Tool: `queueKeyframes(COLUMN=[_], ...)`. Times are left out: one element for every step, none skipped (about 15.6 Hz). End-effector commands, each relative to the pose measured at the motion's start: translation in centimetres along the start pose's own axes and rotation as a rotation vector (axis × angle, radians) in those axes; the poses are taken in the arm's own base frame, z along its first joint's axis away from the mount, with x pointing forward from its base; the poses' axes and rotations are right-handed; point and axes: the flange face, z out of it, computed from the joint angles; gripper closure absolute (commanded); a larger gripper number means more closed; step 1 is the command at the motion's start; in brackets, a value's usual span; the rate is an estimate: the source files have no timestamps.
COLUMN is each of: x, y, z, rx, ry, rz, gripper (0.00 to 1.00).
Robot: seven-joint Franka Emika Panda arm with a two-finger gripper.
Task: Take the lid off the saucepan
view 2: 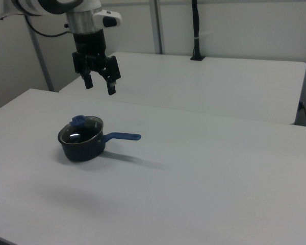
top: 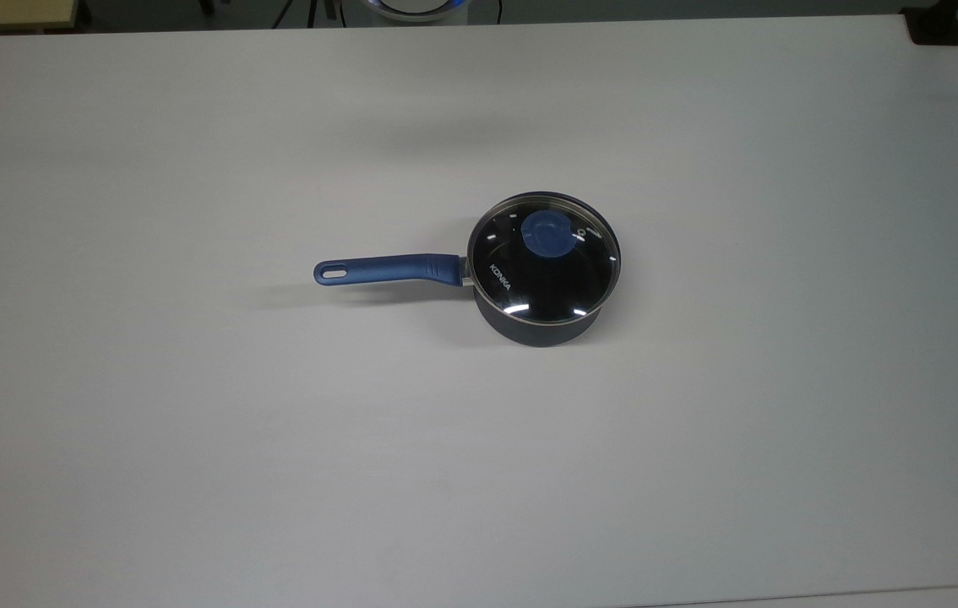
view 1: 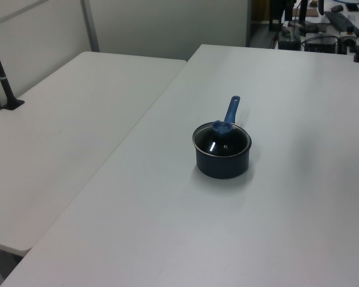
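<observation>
White table (top: 192, 473) spanned top view, surface plain matte. Second white table (view 1: 60, 137) stood beside it at left view's left, narrow seam between the two. Black pole on clamp base (view 1: 6, 84) rose at second table's far left edge in left view; same pole (view 2: 196, 30) stood at far edge in right view. Grey partition wall (view 1: 161, 27) ran behind tables. Cluttered desk with dark equipment (view 1: 323, 30) sat at left view's far right. Black block (top: 935, 25) sat at top view's far right table corner.
</observation>
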Motion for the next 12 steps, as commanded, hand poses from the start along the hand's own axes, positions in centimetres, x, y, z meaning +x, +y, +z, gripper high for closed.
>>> queueKeyframes(x=[-0.4, -0.4, -0.5, -0.5, -0.5, -0.4, -0.4, -0.3, -0.3, -0.4, -0.4, -0.4], y=[0.5, 0.5, 0.5, 0.6, 0.7, 0.8, 1.1, 1.0, 1.1, 1.4, 1.9, 2.1], z=[0.0, 0.0, 0.0, 0.0, 0.0, 0.0, 0.0, 0.1, 0.1, 0.0, 0.0, 0.0], rx=[0.006, 0.006, 0.008, 0.008, 0.008, 0.008, 0.008, 0.008, 0.008, 0.010, 0.010, 0.010], ry=[0.010, 0.010, 0.010, 0.010, 0.009, 0.010, 0.010, 0.008, 0.011, 0.013, 0.012, 0.012], rz=[-0.011, -0.011, -0.011, -0.009, -0.008, -0.005, 0.000, -0.002, 0.001, 0.006, 0.015, 0.017], gripper=[0.00, 0.00, 0.00, 0.00, 0.00, 0.00, 0.00, 0.00, 0.00, 0.00, 0.00, 0.00])
